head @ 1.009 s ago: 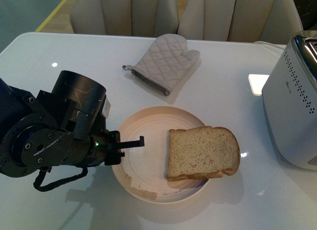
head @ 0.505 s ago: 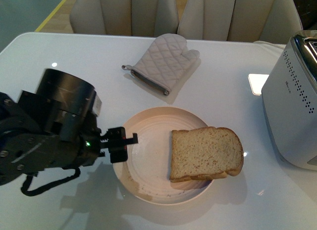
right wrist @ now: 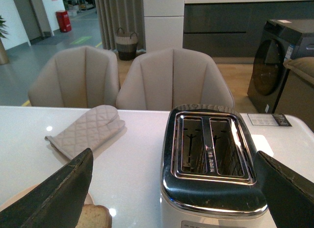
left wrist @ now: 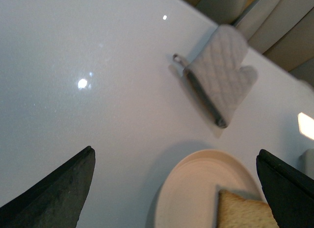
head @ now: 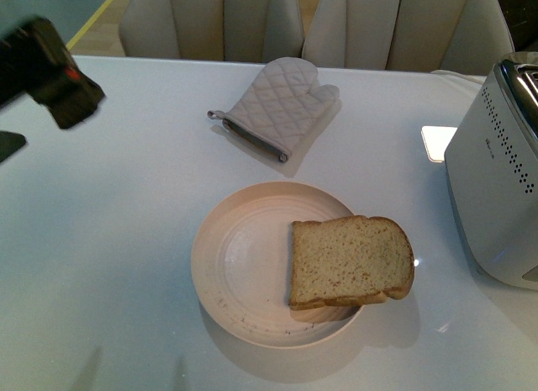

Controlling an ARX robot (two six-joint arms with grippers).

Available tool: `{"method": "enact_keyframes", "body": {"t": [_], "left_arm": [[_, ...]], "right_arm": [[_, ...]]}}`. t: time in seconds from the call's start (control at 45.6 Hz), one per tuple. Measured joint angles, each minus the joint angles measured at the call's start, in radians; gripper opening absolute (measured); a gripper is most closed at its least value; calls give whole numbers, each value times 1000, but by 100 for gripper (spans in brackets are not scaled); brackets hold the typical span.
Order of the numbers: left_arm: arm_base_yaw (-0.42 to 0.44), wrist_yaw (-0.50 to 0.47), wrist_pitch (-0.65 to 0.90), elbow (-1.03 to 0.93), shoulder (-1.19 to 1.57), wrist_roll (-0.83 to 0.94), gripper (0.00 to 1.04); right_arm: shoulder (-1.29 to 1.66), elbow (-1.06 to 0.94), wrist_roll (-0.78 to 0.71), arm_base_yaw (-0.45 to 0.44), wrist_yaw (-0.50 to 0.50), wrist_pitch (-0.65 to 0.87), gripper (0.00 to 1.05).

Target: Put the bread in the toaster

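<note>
The bread point(head: 351, 261), a tan slice with a brown crust, lies flat on the right side of the round cream plate point(head: 235, 265). The white toaster point(head: 496, 181) stands at the table's right edge. Part of my left arm point(head: 50, 71) shows blurred at the upper left, high above the table. In the left wrist view my left gripper point(left wrist: 175, 150) is open and empty, well to the left of the plate, with the plate point(left wrist: 191, 189) and a corner of the bread point(left wrist: 245, 213) in view. My right gripper point(right wrist: 174, 153) is open and empty, above the toaster point(right wrist: 213, 193), whose two slots are empty. A bread corner point(right wrist: 94, 217) shows there too.
A quilted beige oven mitt point(head: 282, 105) lies behind the plate; it also shows in the left wrist view point(left wrist: 221, 76) and the right wrist view point(right wrist: 86, 130). Two beige chairs point(head: 319, 21) stand behind the white table point(head: 109, 240).
My left arm has lifted away from the plate's left rim, up and to the far left. The bread slid slightly to the right on the plate.
</note>
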Motion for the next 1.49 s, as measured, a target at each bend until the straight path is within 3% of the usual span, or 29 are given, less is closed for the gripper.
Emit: {"method": "enact_keyframes", "body": {"t": [0.307,0.549,0.658,0.746,0.878,1.119,1.492], "left_arm": [[91,-11,-40,-209,-501,-139,98],[204,60,-225,-397,-1044,-273,98],[197,-3,-77,-480,-1075,-13,82],[192,-1,-87,-486,-1111,240,68],[191,-3,-149,-485,-1184,452,45],[191,-3,-246,-486,-1284,529,4],[191,-3,-377,-485,-1415,538,3]], "right_arm": [[0,0,0,0,0,0,96],[0,0,0,0,0,0,96],[0,0,0,0,1,0,96],[0,0,0,0,1,0,96],[0,0,0,0,0,0,96],[0,0,0,0,0,0,96],[0,0,0,0,0,0,96]]}}
